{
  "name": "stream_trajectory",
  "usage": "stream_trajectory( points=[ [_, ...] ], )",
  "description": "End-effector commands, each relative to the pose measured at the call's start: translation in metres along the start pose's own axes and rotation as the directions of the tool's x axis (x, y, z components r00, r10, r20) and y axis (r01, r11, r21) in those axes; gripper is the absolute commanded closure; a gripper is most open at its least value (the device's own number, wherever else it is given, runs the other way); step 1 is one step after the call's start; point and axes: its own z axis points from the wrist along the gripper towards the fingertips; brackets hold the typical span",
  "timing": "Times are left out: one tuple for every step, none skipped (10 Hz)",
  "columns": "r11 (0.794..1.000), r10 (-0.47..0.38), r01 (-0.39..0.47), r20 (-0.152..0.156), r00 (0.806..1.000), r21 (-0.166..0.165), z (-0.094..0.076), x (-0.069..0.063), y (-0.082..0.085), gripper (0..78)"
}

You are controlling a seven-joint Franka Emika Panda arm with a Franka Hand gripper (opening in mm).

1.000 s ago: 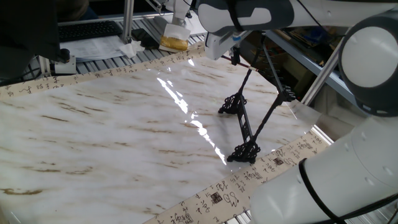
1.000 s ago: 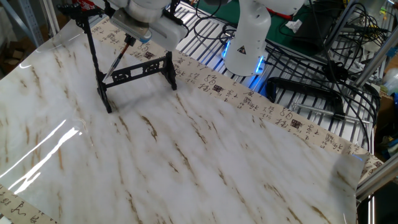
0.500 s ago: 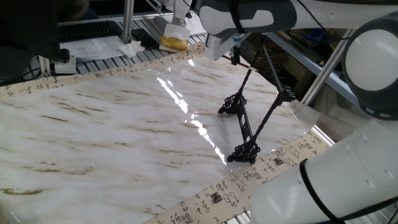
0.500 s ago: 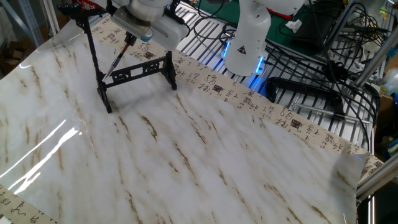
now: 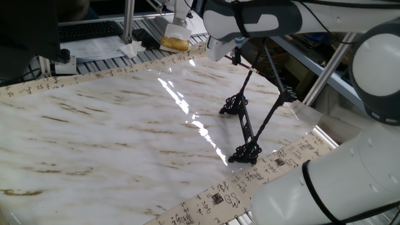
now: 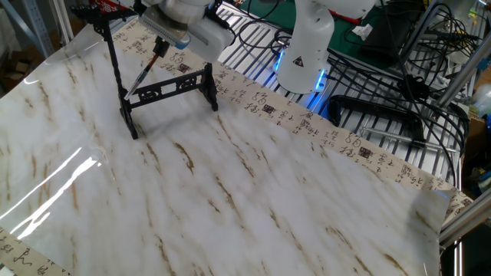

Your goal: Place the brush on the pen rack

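Jaws at same height over rack

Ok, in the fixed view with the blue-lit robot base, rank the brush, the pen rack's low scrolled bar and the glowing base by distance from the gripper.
1. The brush: hangs directly under the gripper, slanting down-left.
2. The scrolled bar of the pen rack: just below the gripper, on the marbled table.
3. The robot base: off to the right, past the table's patterned border.
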Motion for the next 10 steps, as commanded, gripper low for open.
stream_trajectory(
  points=[
    [1.000,-0.004,0.004,-0.018,1.000,0.001,-0.0006,-0.0016,-0.0005,76.4],
    [1.000,-0.005,0.005,-0.024,1.000,-0.001,0.0000,-0.0026,-0.0002,76.4],
    [1.000,-0.005,0.005,-0.027,1.000,-0.002,0.0004,-0.0029,0.0002,76.4],
    [1.000,0.008,-0.008,-0.036,0.999,-0.001,0.0021,-0.0038,0.0015,76.4],
    [1.000,0.008,-0.008,-0.036,0.999,-0.001,0.0021,-0.0038,0.0015,76.4],
    [1.000,0.011,-0.012,-0.041,0.999,-0.003,0.0062,-0.0063,0.0055,76.4],
    [1.000,0.006,-0.007,-0.062,0.998,-0.009,0.0073,-0.0064,0.0064,76.4],
    [1.000,0.005,-0.006,-0.083,0.996,-0.015,0.0074,-0.0061,0.0064,76.4],
    [1.000,0.010,-0.011,-0.103,0.995,-0.017,0.0072,-0.0059,0.0064,76.4],
    [1.000,0.013,-0.015,-0.107,0.994,-0.019,0.0070,-0.0058,0.0063,76.4]
  ],
)
